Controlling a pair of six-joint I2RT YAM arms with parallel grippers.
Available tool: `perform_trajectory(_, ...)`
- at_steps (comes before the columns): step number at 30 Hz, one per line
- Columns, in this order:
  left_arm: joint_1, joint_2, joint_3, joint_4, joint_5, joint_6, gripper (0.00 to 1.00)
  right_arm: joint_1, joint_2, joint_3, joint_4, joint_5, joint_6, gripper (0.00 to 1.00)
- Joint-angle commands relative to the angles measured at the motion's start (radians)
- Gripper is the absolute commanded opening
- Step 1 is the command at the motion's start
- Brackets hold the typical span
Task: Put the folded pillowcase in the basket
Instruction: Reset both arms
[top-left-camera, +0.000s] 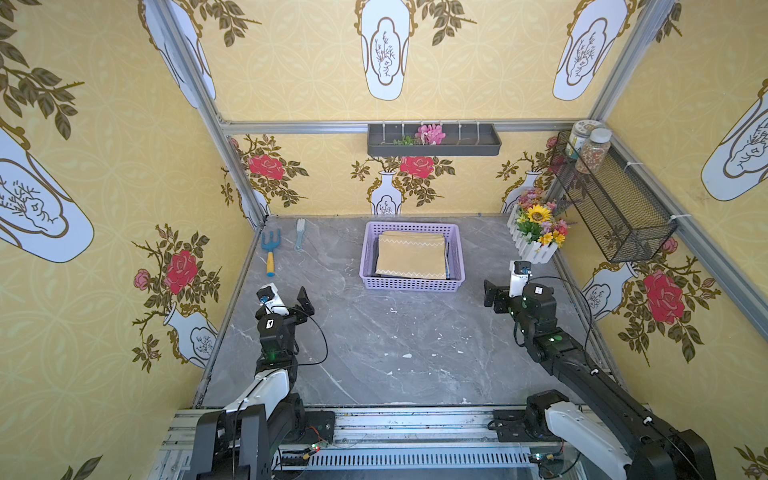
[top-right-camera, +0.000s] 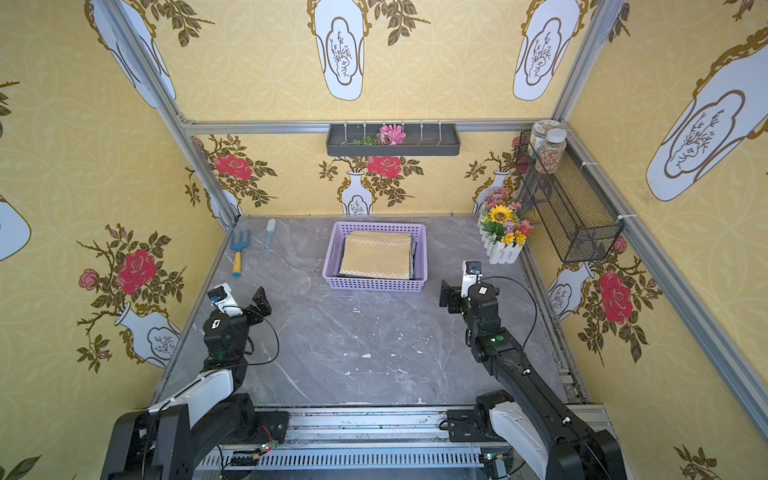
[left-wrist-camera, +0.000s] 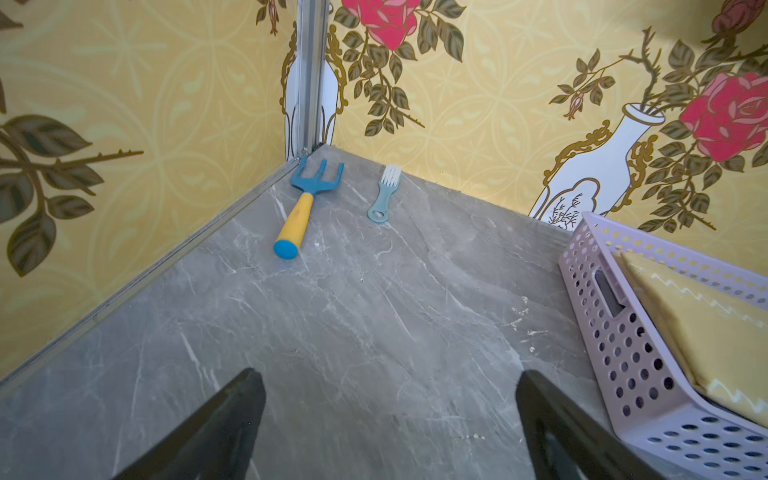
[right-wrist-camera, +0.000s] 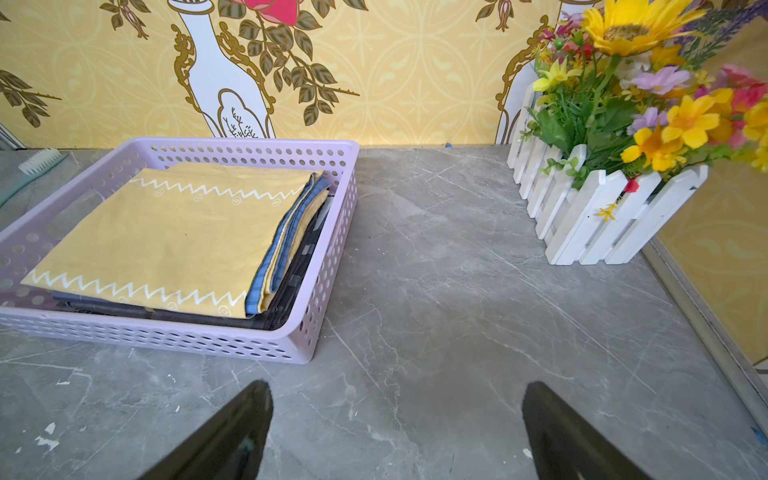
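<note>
High top views toward the back wall (top-left-camera: 316, 183); low wrist views near the tabletop (left-wrist-camera: 353, 332), basket (right-wrist-camera: 166, 338) in both.

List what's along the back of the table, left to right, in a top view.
Blue plastic hand rake with yellow handle → pale blue brush with white bristles → lilac perforated plastic basket, yellow folded pillowcase inside → white picket-fence planter of artificial flowers.

left pincer (left-wrist-camera: 388, 395) agape, rake (left-wrist-camera: 305, 208) beside brush (left-wrist-camera: 384, 193), pillowcase (left-wrist-camera: 715, 328) in basket (left-wrist-camera: 623, 357)

Yellow wallpaper (top-left-camera: 311, 75), roses and white vases, on three sides; aluminium rail (top-left-camera: 291, 126) along the back wall; grey marbled tabletop (top-left-camera: 395, 332) below, flecked white; bright, even light.
</note>
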Motion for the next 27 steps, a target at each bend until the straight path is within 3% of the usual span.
perform_trajectory(1,0.014,0.09,-0.02,0.194,0.137,-0.006,1.0,-0.002,-0.01,-0.009,0.045,0.014,-0.005,0.97)
perform_trajectory(4,0.014,0.17,-0.004,0.248,0.19,0.012,1.0,-0.007,-0.018,-0.024,0.059,0.024,-0.005,0.97)
perform_trajectory(11,0.008,0.208,-0.002,0.254,0.226,0.044,1.0,-0.013,0.01,-0.051,0.125,0.03,-0.014,0.97)
perform_trajectory(13,0.009,0.232,-0.018,0.324,0.225,0.037,1.0,-0.015,0.018,-0.056,0.143,0.028,-0.01,0.97)
perform_trajectory(21,-0.005,0.234,-0.009,0.307,0.193,0.046,1.0,-0.039,0.09,-0.07,0.206,0.044,-0.065,0.97)
perform_trajectory(27,-0.029,0.232,-0.006,0.298,0.155,0.054,1.0,-0.124,0.203,-0.117,0.335,-0.007,-0.065,0.97)
